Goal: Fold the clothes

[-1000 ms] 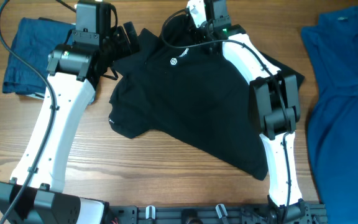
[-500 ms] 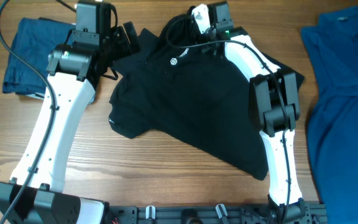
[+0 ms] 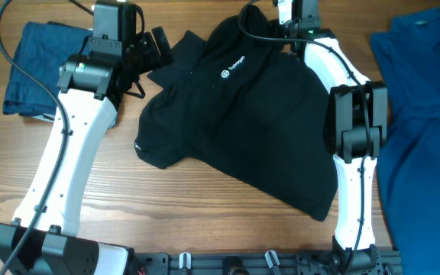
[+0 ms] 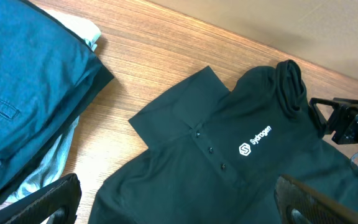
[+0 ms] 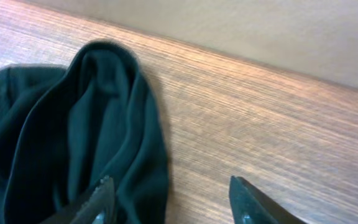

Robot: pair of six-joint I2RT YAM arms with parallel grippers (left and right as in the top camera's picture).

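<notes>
The black T-shirt [image 3: 243, 130] lies rumpled on the tabletop [image 3: 189, 221] beside the blue collared shirt [image 3: 426, 114]. Left fingers [image 4: 328, 199] and right fingers [image 5: 247, 202] are spread, empty. Grip one fabric layer only, then pull flat.

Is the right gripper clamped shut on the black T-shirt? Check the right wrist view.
No, the right gripper is open, fingers wide apart, with the black T-shirt bunched beside one of them.
</notes>
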